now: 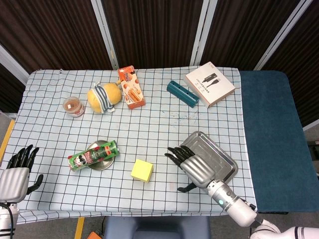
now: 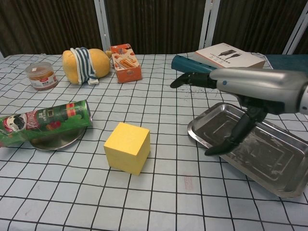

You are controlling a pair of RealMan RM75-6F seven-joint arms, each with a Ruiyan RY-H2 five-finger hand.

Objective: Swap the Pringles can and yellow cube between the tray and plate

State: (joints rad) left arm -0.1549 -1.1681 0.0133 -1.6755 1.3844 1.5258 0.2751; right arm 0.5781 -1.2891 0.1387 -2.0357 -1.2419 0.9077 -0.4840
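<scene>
Yellow cube (image 1: 142,170) sits on the checked tablecloth (image 1: 149,124), neither in the steel tray (image 1: 227,164) nor on the plate (image 1: 99,160); it lies between them, with the plate at its 9 o'clock and the tray at its 3 o'clock. The Pringles can (image 1: 92,155) lies on its side across the plate, overhanging the rim on the side away from the cube.

Over the tray's near-left corner hangs the right hand (image 1: 192,167), empty, fingers spread and pointing toward the cube but well short of touching it. At the table's 8 o'clock edge the left hand (image 1: 15,177) is also empty with fingers apart, away from every object.

From here the risks look like these: the right hand's thumb hangs well above the tray rim, so only a much lower sideways sweep could snag the tray and drag it. A grasp on the cube's smooth faces may slip. The can, round and overhanging, could roll off the plate if nudged.
</scene>
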